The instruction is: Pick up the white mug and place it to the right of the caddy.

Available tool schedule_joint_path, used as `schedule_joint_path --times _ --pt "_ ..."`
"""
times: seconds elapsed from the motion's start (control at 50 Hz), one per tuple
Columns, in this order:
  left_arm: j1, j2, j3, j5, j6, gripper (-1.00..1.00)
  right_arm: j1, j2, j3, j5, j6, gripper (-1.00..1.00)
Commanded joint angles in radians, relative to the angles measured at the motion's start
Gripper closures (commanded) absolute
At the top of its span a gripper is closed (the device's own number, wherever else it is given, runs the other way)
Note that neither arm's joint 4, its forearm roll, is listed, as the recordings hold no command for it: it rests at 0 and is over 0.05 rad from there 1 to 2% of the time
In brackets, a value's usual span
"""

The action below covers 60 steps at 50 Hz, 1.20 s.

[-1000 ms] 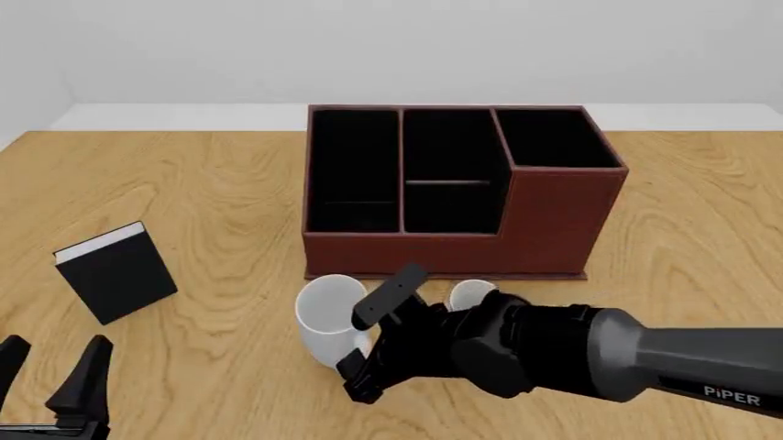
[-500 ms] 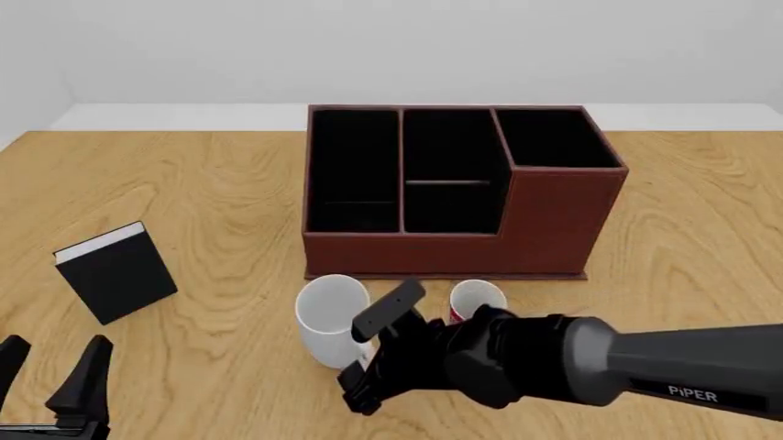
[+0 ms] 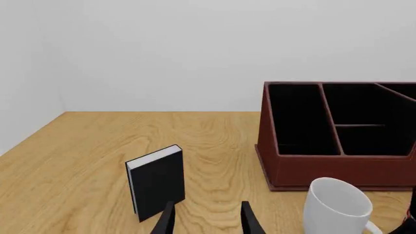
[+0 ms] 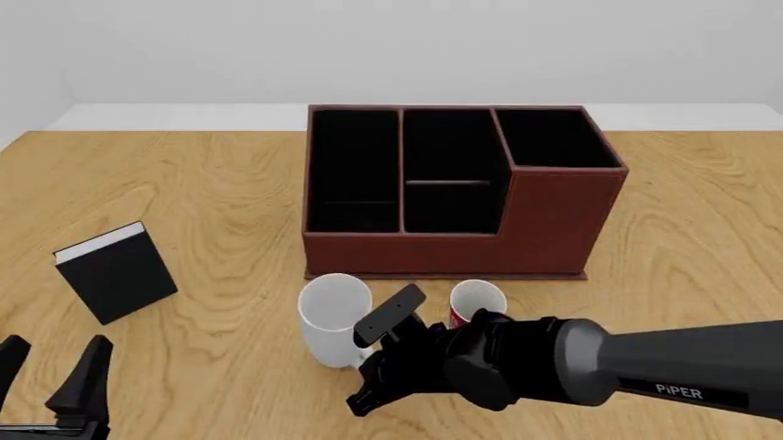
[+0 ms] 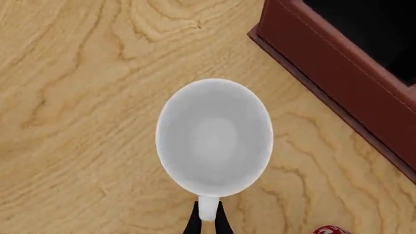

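We see the right tool (image 4: 374, 356) pinched on the loop handle (image 5: 206, 208) of the white mug (image 4: 333, 318), a plain glossy all-white cup standing upright with its empty bowl open, directly ahead of the fingertips. Just beyond the mug from that tool sits the dark reddish-brown caddy (image 4: 456, 188), and a red soda can (image 4: 475, 302) stands close beside the tool. Our left tool (image 4: 55, 378) waits low over the counter (image 4: 208, 192), its fingers apart and holding nothing, near a black book (image 4: 115, 272).

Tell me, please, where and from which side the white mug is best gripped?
By its loop handle, from the near side, above. The white mug stands upright in front of the caddy, handle turned towards the arms' side. The right gripper already has its jaws pinched on that handle, away from the red soda can beside it.
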Motion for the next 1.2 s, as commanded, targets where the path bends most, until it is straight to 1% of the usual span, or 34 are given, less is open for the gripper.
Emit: schedule_joint_path --times 0.02,0.12,0.16,0.2,0.22,0.38,0.48,0.52,0.64,0.74,0.76,0.78,0.8,0.82,0.84,0.86,0.94,0.96,0.98,1.06,1.12,1.2 --pt "0.0 0.0 0.0 0.0 0.0 -1.0 0.002 0.009 -0.001 0.002 0.006 1.0" --pt "0.0 0.0 0.0 0.0 0.0 -1.0 -0.003 0.008 -0.002 0.003 -0.001 1.0" --pt "0.0 0.0 0.0 0.0 0.0 -1.0 -0.02 0.003 -0.003 0.009 -0.032 1.0" --pt "0.0 0.0 0.0 0.0 0.0 -1.0 -0.023 -0.013 -0.001 0.01 -0.04 1.0" --pt "0.0 0.0 0.0 0.0 0.0 -1.0 -0.017 -0.013 -0.003 0.015 -0.035 1.0" --pt "0.0 0.0 0.0 0.0 0.0 -1.0 -0.04 -0.057 -0.003 0.04 -0.089 1.0" --pt "0.0 0.0 0.0 0.0 0.0 -1.0 -0.049 -0.086 -0.001 0.057 -0.112 1.0" --pt "0.0 0.0 0.0 0.0 0.0 -1.0 -0.047 -0.091 -0.001 0.06 -0.112 1.0" --pt "0.0 0.0 0.0 0.0 0.0 -1.0 -0.068 -0.114 0.001 0.071 -0.145 1.0" --pt "0.0 0.0 0.0 0.0 0.0 -1.0 -0.101 -0.175 0.007 0.087 -0.185 1.0" --pt "0.0 0.0 0.0 0.0 0.0 -1.0 -0.118 -0.197 0.012 0.085 -0.206 1.0" --pt "0.0 0.0 0.0 0.0 0.0 -1.0 -0.113 -0.206 0.009 0.095 -0.2 1.0" --pt "0.0 0.0 0.0 0.0 0.0 -1.0 -0.126 -0.223 0.013 0.096 -0.218 1.0" --pt "0.0 0.0 0.0 0.0 0.0 -1.0 -0.122 -0.228 0.01 0.102 -0.21 1.0" --pt "0.0 0.0 0.0 0.0 0.0 -1.0 -0.135 -0.248 0.014 0.103 -0.228 1.0" --pt "0.0 0.0 0.0 0.0 0.0 -1.0 -0.136 -0.252 0.013 0.105 -0.226 1.0" --pt "0.0 0.0 0.0 0.0 0.0 -1.0 -0.177 -0.324 0.024 0.109 -0.268 1.0" --pt "0.0 0.0 0.0 0.0 0.0 -1.0 -0.177 -0.344 0.019 0.12 -0.264 1.0" --pt "0.0 0.0 0.0 0.0 0.0 -1.0 -0.192 -0.36 0.025 0.117 -0.282 1.0" --pt "0.0 0.0 0.0 0.0 0.0 -1.0 -0.227 -0.432 0.027 0.131 -0.3 1.0" --pt "0.0 0.0 0.0 0.0 0.0 -1.0 -0.231 -0.454 0.023 0.15 -0.306 1.0" --pt "0.0 0.0 0.0 0.0 0.0 -1.0 -0.253 -0.509 0.023 0.171 -0.33 1.0"
